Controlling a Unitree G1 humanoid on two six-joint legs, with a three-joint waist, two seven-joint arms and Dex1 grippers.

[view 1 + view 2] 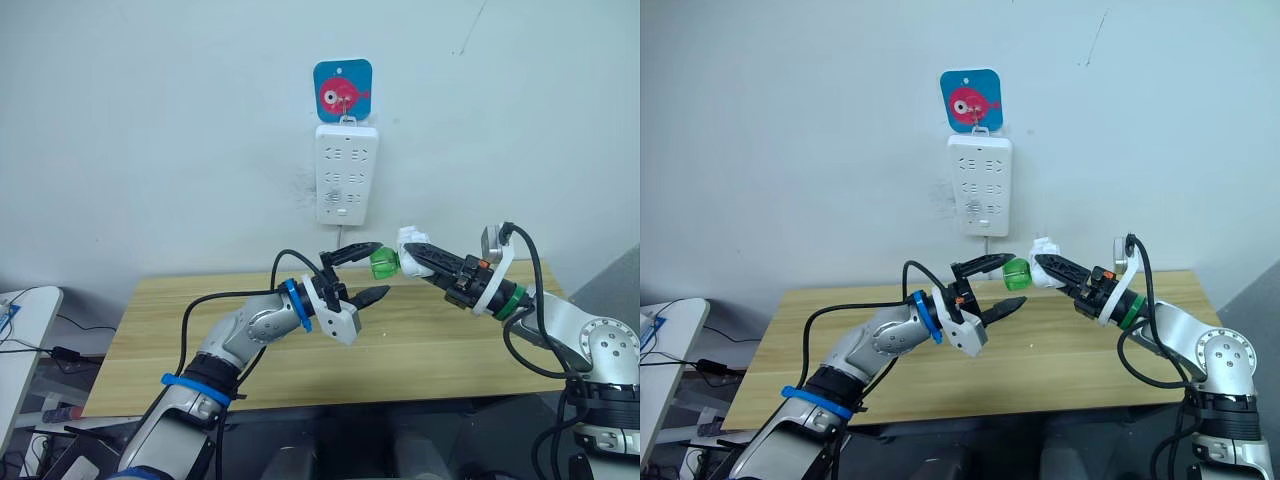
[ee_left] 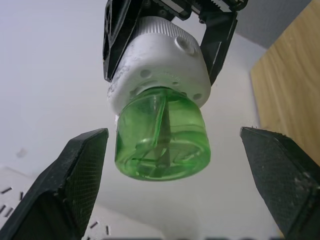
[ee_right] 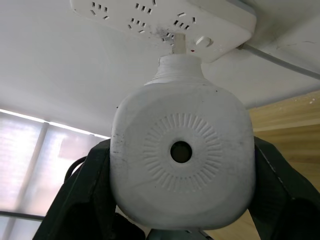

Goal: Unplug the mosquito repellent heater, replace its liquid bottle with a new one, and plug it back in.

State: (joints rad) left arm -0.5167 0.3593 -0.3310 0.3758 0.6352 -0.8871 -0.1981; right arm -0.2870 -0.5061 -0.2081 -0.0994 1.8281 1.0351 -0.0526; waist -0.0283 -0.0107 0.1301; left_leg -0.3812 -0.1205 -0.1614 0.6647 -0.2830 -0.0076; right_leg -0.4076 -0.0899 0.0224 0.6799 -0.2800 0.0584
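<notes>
The white mosquito repellent heater is held in the air above the wooden table, with my right gripper shut on its sides. Its green liquid bottle sticks out toward my left arm, still attached to the heater. My left gripper is open, its two black fingers on either side of the bottle and apart from it. In the right wrist view the heater's round top with its centre hole faces the camera.
A white multi-socket power strip hangs on the wall under a blue square hook plate, its cable running down behind the table. A white side table with cables stands at far left.
</notes>
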